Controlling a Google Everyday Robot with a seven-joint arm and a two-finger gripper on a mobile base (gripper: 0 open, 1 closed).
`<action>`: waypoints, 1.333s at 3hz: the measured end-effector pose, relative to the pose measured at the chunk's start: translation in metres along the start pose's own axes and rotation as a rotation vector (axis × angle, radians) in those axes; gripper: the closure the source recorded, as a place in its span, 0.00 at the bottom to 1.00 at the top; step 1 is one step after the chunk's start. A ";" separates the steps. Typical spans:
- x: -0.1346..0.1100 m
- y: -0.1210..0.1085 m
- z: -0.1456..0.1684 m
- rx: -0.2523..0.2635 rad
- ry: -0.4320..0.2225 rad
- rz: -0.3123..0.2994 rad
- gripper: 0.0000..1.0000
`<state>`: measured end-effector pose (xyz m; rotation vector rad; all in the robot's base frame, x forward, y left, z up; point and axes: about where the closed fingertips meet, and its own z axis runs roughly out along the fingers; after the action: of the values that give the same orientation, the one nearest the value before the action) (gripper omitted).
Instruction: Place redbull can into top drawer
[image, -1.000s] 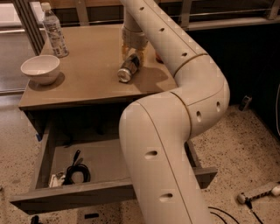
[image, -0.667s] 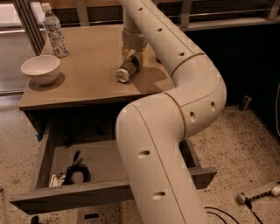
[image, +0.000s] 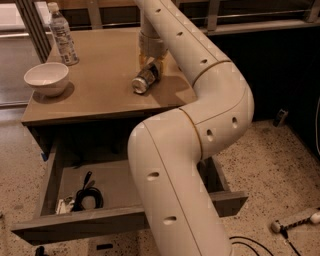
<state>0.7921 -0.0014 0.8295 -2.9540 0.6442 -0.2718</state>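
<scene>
Tabletop (image: 100, 97): redbull can (image: 144, 80) apparently under claw (image: 152, 64).

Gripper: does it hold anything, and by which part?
Cannot be told. The gripper is at the far end of the redbull can, which lies on its side on the table.

No writing is legible, neither on the bottle (image: 63, 37) at upper left nor on the can (image: 145, 79) under the tool (image: 151, 64), upper centre.

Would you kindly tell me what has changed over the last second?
Only the arm shifted, its elbow swinging slightly leftward in the picture. The hand stays at the redbull can, which still lies on the table. The open top drawer, bowl and bottle are unchanged.
</scene>
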 end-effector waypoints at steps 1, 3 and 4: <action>0.001 0.002 0.004 -0.006 -0.003 0.011 0.62; 0.002 0.002 0.004 -0.006 -0.003 0.011 1.00; 0.006 -0.003 0.007 0.022 0.006 0.015 1.00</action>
<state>0.7999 -0.0006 0.8242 -2.9267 0.6599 -0.2847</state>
